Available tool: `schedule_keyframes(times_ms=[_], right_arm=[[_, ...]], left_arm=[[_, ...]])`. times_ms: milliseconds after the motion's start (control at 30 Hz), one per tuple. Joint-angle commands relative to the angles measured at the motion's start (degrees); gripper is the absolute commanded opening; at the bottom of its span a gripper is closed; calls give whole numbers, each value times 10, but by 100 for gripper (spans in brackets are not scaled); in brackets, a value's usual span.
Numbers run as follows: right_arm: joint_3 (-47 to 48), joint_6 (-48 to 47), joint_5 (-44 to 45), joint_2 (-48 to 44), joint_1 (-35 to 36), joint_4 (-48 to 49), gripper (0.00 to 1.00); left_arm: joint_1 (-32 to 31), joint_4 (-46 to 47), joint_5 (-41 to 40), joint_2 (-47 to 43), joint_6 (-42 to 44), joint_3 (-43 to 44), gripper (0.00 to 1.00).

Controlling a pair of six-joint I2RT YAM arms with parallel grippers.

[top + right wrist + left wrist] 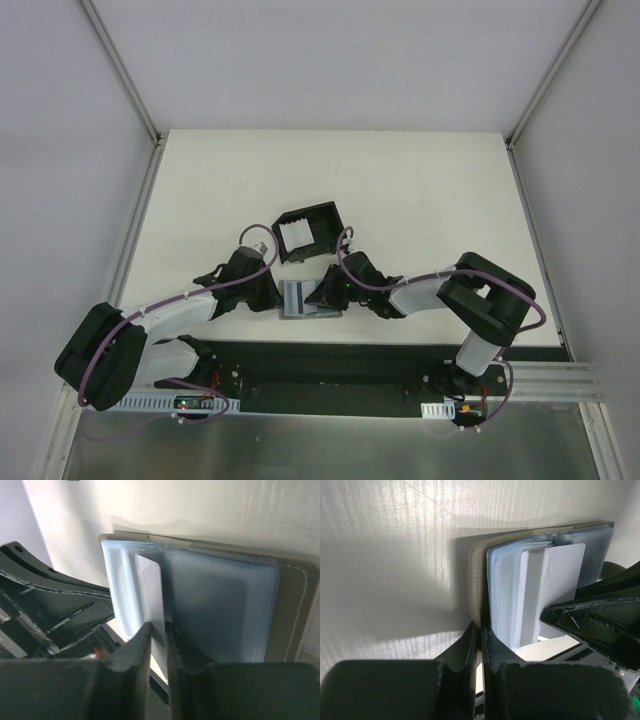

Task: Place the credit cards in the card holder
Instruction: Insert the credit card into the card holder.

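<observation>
The grey wallet (300, 298) lies open near the table's front edge, between my two grippers. The black card holder (326, 214) stands just behind it, with a pale card in it. My left gripper (272, 292) is shut on the wallet's grey cover edge (477, 580), its tips (482, 636) at the clear sleeves. My right gripper (329, 292) is easing open around a thin pale card (150, 580) that stands up out of the sleeves. The card also shows in the left wrist view (562, 575). No dark blue card face shows.
The wallet's clear plastic sleeves (220, 610) fan open on the right of the card. The right arm's dark finger (600, 625) crosses the left wrist view. The black base plate (330, 365) runs along the near edge. Grey walls enclose the white table (400, 180).
</observation>
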Motion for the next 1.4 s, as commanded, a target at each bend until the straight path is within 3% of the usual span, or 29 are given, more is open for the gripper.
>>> schedule_keyframes(times_ms=[0, 100, 200, 567, 667, 1133, 1367], right_arm=[[47, -86, 42, -55, 11, -184, 28], [84, -127, 84, -74, 14, -281, 40], [108, -146, 95, -74, 19, -315, 47], [178, -187, 105, -44, 45, -365, 50], [179, -195, 105, -47, 52, -364, 58], [195, -202, 91, -22, 52, -351, 60], [179, -208, 159, -57, 48, -381, 61]], left_arm=[[-3, -56, -37, 8, 21, -19, 0], [-3, -56, -34, -4, 18, -26, 0], [-3, -56, -32, -14, 17, -28, 0], [-3, -56, -33, -11, 23, -29, 0], [-3, -56, -31, -12, 23, -30, 0], [-3, -56, -32, -14, 21, -33, 0], [-3, -55, -32, -15, 20, -33, 0]])
